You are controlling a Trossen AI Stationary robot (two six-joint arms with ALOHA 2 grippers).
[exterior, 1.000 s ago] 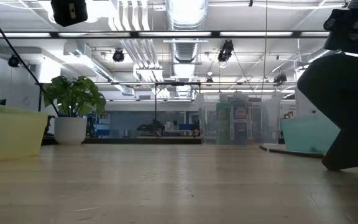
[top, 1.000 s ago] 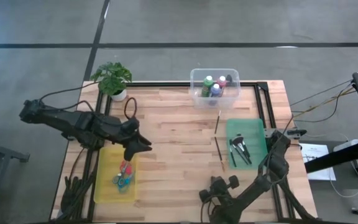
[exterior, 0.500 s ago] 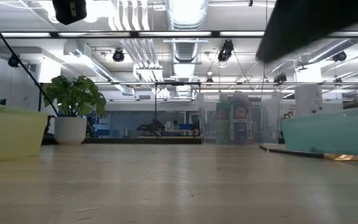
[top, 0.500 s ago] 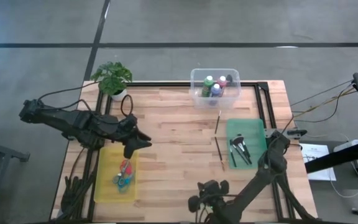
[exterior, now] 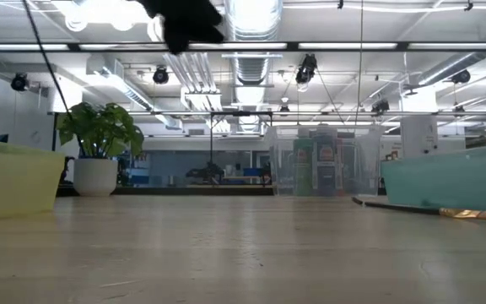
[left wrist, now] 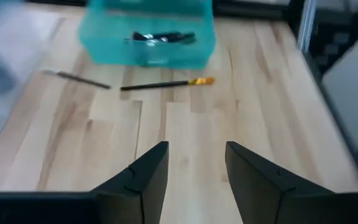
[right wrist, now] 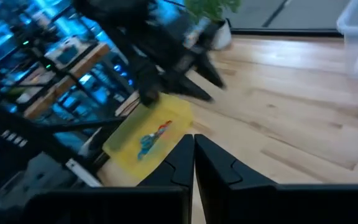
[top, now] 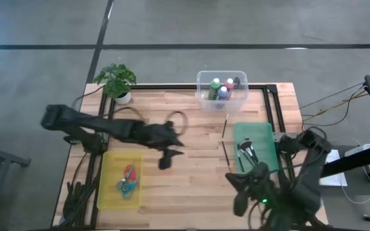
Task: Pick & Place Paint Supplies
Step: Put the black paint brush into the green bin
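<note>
My left gripper [top: 174, 149] is open and empty above the table's middle, pointing toward the right edge; in its wrist view it [left wrist: 196, 168] faces two loose brushes [left wrist: 166, 84] [left wrist: 76, 78] lying flat on the wood, also seen from above [top: 226, 157] [top: 225, 126]. Behind them the teal tray [top: 267, 138] holds more brushes [top: 248, 153]. My right gripper [top: 235, 192] is shut and empty near the near edge. Scissors [top: 127, 179] lie in the yellow tray [top: 111, 192]. Paint bottles [top: 220, 90] stand in the clear bin [top: 201, 80].
A potted plant [top: 116, 80] stands at the far left corner. Bare wood lies between the yellow tray and the loose brushes. A dark frame rail [top: 272, 109] runs along the table's right side. My left arm [exterior: 184, 21] shows high in the low view.
My left gripper has swung from above the yellow tray toward the table's right, out over its middle. My right arm has risen off the near right part of the table and shifted rightward, leaving the low view. The supplies lie where they were.
</note>
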